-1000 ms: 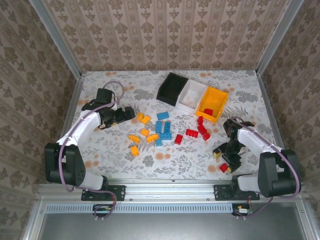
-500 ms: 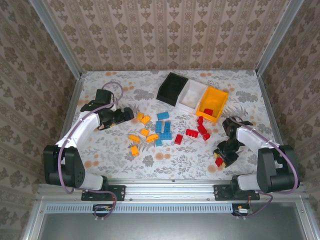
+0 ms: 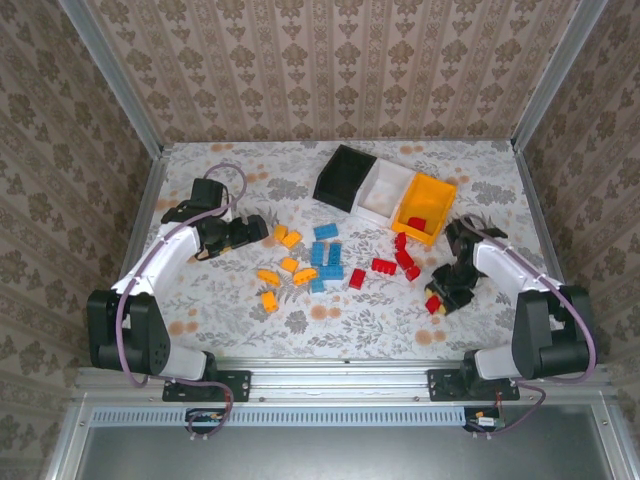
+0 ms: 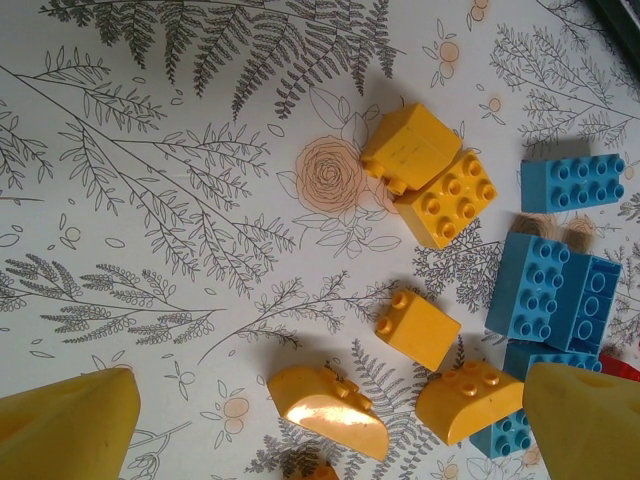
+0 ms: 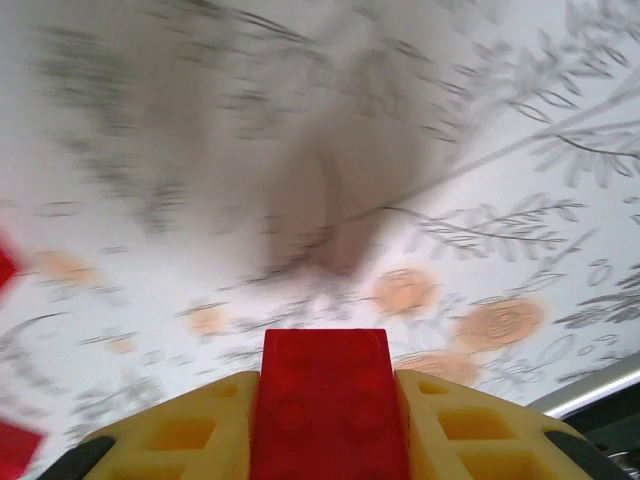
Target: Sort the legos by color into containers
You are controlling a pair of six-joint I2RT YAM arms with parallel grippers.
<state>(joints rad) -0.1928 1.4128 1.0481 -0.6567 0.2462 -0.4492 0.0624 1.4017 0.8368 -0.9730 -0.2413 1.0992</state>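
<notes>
My right gripper (image 3: 438, 298) is shut on a red lego (image 5: 325, 395), held just above the table right of the loose pile. Its yellow fingers (image 5: 170, 432) press both sides of the brick. My left gripper (image 4: 325, 435) hangs open above the orange-yellow legos (image 4: 418, 328); in the top view it (image 3: 262, 228) is left of the pile. Blue legos (image 3: 326, 255) lie in the middle and red legos (image 3: 384, 265) to their right. The black (image 3: 345, 176), white (image 3: 385, 192) and orange-yellow (image 3: 432, 192) containers stand in a row at the back, the last with a red lego (image 3: 416, 224) inside.
Metal rails (image 3: 330, 370) run along the table's near edge, just in front of the right gripper. Patterned walls close in the back and sides. Blue legos (image 4: 550, 290) lie close to the left gripper's right finger (image 4: 585, 420).
My right gripper has shut on the red lego near the front right edge and carried it away from the edge, towards the pile. The left arm has barely moved.
</notes>
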